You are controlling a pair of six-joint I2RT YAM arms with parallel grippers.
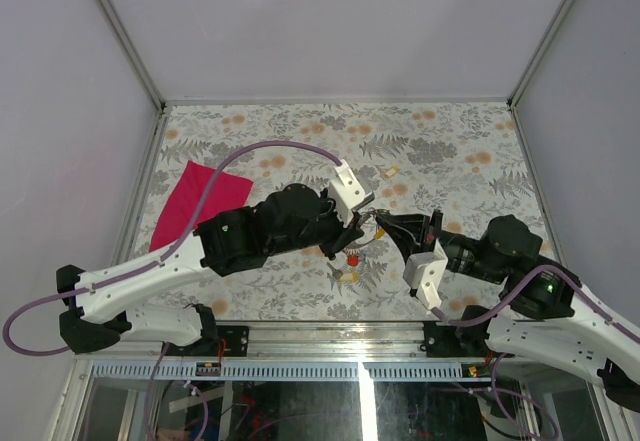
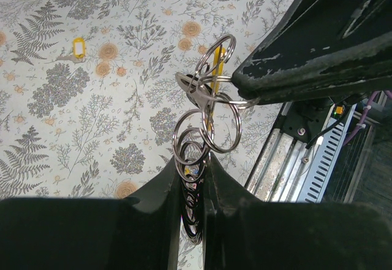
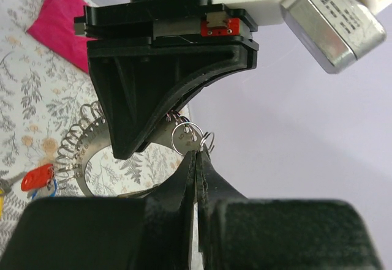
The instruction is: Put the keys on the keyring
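Note:
The keyring (image 3: 86, 172) is a grey metal band lined with small split rings (image 2: 208, 120), held in the air over the table. My left gripper (image 2: 195, 160) is shut on it from the left (image 1: 352, 229). My right gripper (image 3: 197, 152) faces it from the right (image 1: 382, 223), shut with its tips pinching one small ring (image 3: 207, 140). A red key (image 3: 37, 177) hangs from the band, with a blue one beside it. Below the grippers a yellow key (image 1: 348, 276) shows. Another yellow key (image 2: 78, 48) lies on the table farther back (image 1: 392, 172).
A pink cloth (image 1: 195, 201) lies on the floral table cover at the left, also visible in the right wrist view (image 3: 58, 22). White walls enclose the table. The metal rail (image 1: 330, 339) runs along the near edge.

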